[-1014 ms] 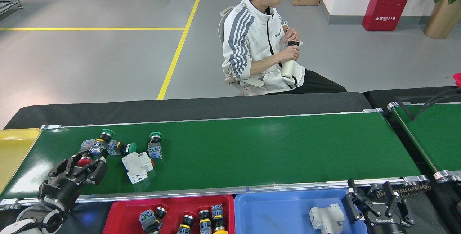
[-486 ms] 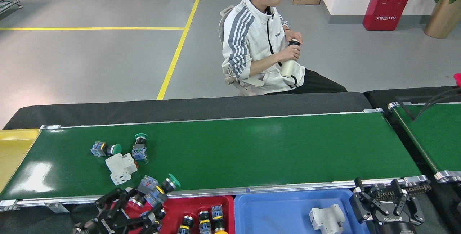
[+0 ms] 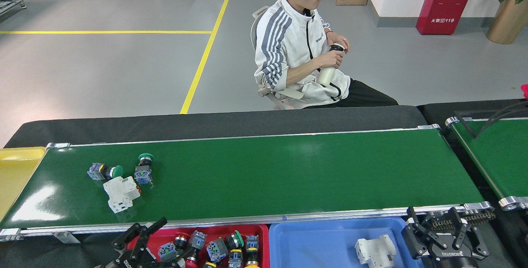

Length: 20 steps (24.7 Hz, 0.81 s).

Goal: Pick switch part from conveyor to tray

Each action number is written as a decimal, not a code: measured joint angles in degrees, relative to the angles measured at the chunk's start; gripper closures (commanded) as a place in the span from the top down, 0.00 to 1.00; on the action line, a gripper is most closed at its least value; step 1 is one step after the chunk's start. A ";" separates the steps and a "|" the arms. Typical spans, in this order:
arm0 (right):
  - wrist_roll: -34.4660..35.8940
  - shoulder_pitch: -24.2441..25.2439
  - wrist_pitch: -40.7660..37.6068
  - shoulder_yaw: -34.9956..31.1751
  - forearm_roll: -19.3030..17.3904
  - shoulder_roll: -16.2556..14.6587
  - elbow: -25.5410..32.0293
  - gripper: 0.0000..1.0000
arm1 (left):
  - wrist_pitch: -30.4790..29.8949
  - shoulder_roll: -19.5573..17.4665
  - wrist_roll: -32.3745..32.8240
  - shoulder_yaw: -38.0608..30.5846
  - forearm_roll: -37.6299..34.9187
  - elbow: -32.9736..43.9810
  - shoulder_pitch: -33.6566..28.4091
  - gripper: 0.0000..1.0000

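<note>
On the left part of the green conveyor [image 3: 268, 169] lie two green-capped switch parts [image 3: 105, 172] [image 3: 143, 169] and a white breaker block [image 3: 121, 193]. Below the belt's near rail, the red tray [image 3: 214, 230] holds several switch parts, among them a green-capped one [image 3: 226, 244] lying on its side. My left gripper [image 3: 142, 237] hangs open at the tray's left end, just left of that part, with nothing between its fingers. My right gripper [image 3: 439, 231] stands open and empty at the right end of the blue tray [image 3: 313, 243].
A white block [image 3: 375, 250] lies in the blue tray. A yellow bin [image 3: 16, 169] adjoins the belt's left end and a second green belt [image 3: 495, 152] angles off at right. A seated person [image 3: 297, 53] holds a bottle beyond the black far edge.
My left gripper has opened and let the green-capped switch part go into the red tray, then drawn back left. The parts on the belt have drifted left. The right gripper has hardly moved.
</note>
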<state>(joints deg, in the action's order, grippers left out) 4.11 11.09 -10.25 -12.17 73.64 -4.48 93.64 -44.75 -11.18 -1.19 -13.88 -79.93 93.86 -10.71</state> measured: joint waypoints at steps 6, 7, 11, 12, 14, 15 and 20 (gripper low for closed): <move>-0.05 0.02 -0.11 0.19 0.00 0.00 0.03 1.00 | 13.37 1.30 0.64 -7.20 -0.26 -9.07 0.95 1.00; -0.07 0.02 -0.11 0.19 0.00 0.00 0.04 1.00 | 15.18 1.27 0.66 -7.21 -0.26 -9.83 1.36 1.00; -0.08 0.08 -0.24 0.26 0.00 0.00 0.38 1.00 | 19.76 1.12 0.73 -7.23 -0.35 -10.89 3.49 1.00; -0.11 0.08 -0.36 0.27 0.00 0.00 0.43 1.00 | 20.62 0.84 0.73 -7.23 -0.57 -11.56 4.19 1.00; -0.15 0.11 -0.56 0.28 0.00 0.00 0.45 1.00 | 22.23 -0.22 0.75 -7.23 -1.05 -13.63 5.90 1.00; -0.15 0.26 -0.62 0.28 0.00 0.00 0.54 1.00 | 22.63 -0.88 0.76 -7.23 -1.12 -14.97 6.89 1.00; -0.18 2.05 -0.84 0.29 0.00 0.00 1.28 1.00 | 23.50 -3.87 0.91 -6.93 -1.76 -25.15 14.05 1.00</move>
<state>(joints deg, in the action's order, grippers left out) 3.92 13.14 -11.09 -11.88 73.65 -4.48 94.91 -21.25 -15.05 -0.28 -20.81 -81.69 68.71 3.34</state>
